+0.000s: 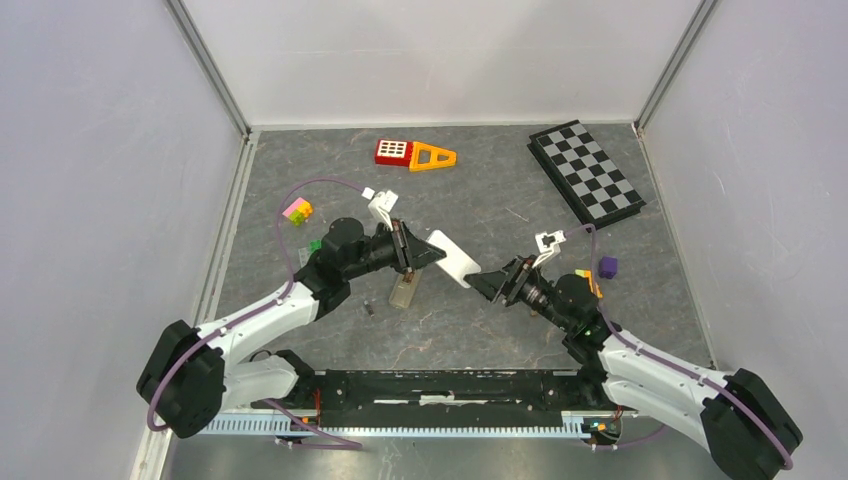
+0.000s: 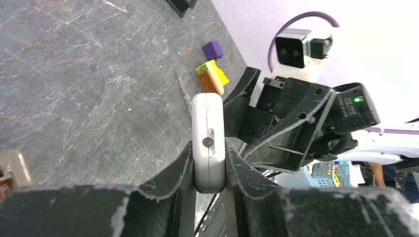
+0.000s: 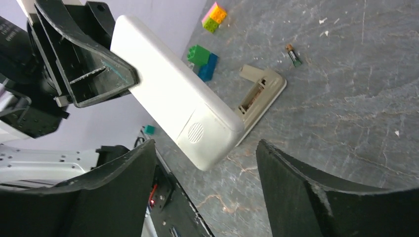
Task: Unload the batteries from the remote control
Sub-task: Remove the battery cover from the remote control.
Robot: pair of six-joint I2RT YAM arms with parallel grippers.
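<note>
My left gripper (image 1: 425,252) is shut on one end of a white remote (image 1: 455,260) and holds it above the table. In the left wrist view the remote (image 2: 209,138) stands edge-on, pinched between the fingers. My right gripper (image 1: 480,281) is open just off the remote's free end; in the right wrist view that rounded end (image 3: 197,133) hangs between and ahead of the spread fingers (image 3: 296,182), not touching them. A beige remote (image 3: 262,91) with an open compartment lies on the table below. One small dark battery (image 3: 294,55) lies loose beside it, also in the top view (image 1: 368,308).
A checkerboard (image 1: 585,172) lies at the back right and a red and orange toy (image 1: 412,154) at the back. Pink-yellow bricks (image 1: 297,211) and a green-blue brick (image 3: 203,59) sit at the left. A purple block (image 1: 607,267) is by the right arm.
</note>
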